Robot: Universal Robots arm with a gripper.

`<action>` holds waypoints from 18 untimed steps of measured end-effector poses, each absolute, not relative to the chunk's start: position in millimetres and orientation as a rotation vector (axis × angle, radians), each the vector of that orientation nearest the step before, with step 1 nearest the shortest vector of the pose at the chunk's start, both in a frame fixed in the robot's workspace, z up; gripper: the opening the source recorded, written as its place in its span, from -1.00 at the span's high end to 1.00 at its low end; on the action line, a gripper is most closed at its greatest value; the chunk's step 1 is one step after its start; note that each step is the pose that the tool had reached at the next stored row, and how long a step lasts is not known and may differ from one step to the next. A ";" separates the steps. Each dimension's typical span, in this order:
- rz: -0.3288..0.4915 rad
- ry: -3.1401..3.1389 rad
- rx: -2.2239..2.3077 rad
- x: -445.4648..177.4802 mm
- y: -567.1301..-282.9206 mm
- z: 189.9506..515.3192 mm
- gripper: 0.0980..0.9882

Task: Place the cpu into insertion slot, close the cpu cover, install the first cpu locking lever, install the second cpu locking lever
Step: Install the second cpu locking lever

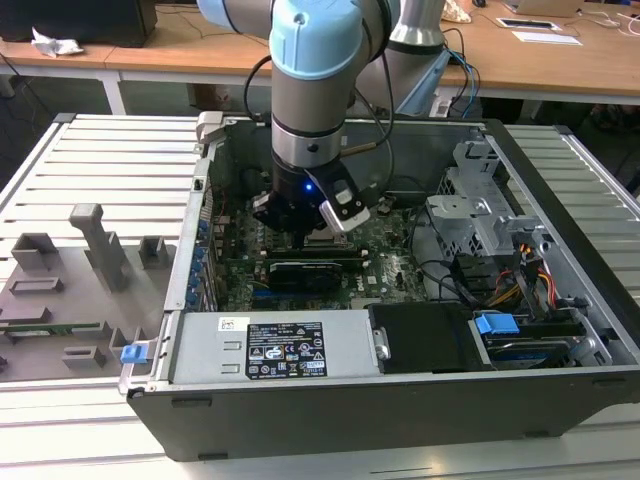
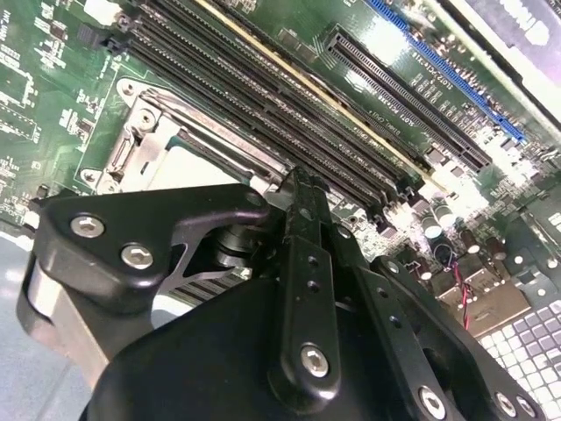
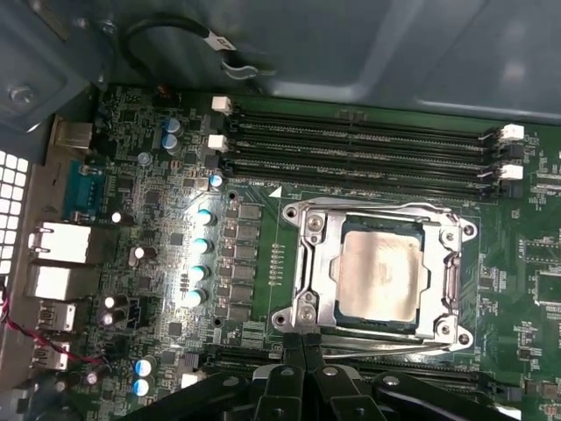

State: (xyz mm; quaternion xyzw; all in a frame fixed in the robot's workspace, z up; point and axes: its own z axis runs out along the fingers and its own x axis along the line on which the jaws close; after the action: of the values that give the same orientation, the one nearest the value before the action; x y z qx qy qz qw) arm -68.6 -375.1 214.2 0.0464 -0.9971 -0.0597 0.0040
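The cpu (image 3: 381, 276) lies flat in the insertion slot (image 3: 340, 230), its silvery-beige face showing through the window of the cpu cover (image 3: 308, 263). The cover lies down flat over it. One thin locking lever (image 3: 377, 208) runs along the side by the memory slots, and the other (image 3: 394, 348) runs along the side nearest my gripper (image 3: 302, 346). My black fingers are shut together with their tips at that edge of the socket. In the second wrist view the gripper (image 2: 298, 180) stands just beside the cover (image 2: 162, 145). In the exterior view the gripper (image 1: 305, 235) hangs low inside the open computer case.
Memory slots (image 3: 368, 140) run beside the socket. A long black expansion card (image 1: 305, 272) lies just in front of the gripper. A power supply (image 1: 270, 345), a drive cage (image 1: 480, 215) and cables crowd the case. Grey fixtures (image 1: 70, 290) sit at the exterior view's left.
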 end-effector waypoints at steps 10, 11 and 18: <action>-0.304 -3.119 0.145 -71.5 -388.4 211.2 0.98; -0.309 -3.119 0.146 -71.7 -388.9 211.1 0.98; -0.338 -3.119 0.146 -73.0 -389.2 206.9 0.98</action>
State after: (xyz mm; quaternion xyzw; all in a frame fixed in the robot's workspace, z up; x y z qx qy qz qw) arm -73.0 -389.2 206.9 0.0465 -0.9931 -0.1075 0.0007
